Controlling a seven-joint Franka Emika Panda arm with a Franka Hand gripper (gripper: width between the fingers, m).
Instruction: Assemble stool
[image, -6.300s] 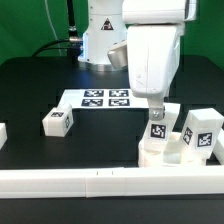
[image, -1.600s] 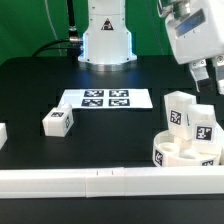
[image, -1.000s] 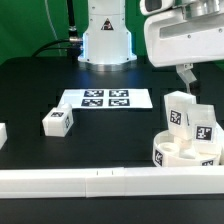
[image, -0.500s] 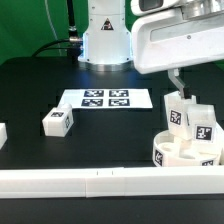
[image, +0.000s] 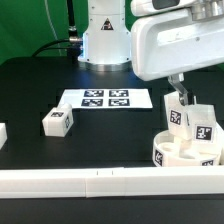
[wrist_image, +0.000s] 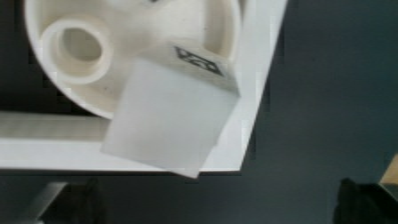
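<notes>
The gripper (image: 180, 94) hangs right over the top of an upright leg (image: 178, 114). Its fingers (image: 176, 86) slant down toward the leg's upper edge, but I cannot tell whether they touch it. In the wrist view two dark fingertips sit far apart at the picture's edges. The leg (wrist_image: 175, 115) lies in the space ahead of them, so the jaws stand wide and grip nothing.

Above the gripper, the arm (image: 175, 40) shows as a bulky white housing in the exterior view's upper right, tilted and leaning over the stool.

The leg stands in the round seat (image: 185, 156). A second leg (image: 203, 127) stands upright just beside it, on the exterior view's right. The wrist view shows one open round socket (wrist_image: 79, 45) in the seat (wrist_image: 107, 80). The seat rests on the black table (image: 30, 90) at the exterior view's right, close behind the long white rail (image: 90, 181).

Well apart, toward the exterior view's left, a loose leg (image: 57, 121) lies near the marker board (image: 106, 99). Another white part (image: 3, 133) is cut off at the left edge.
</notes>
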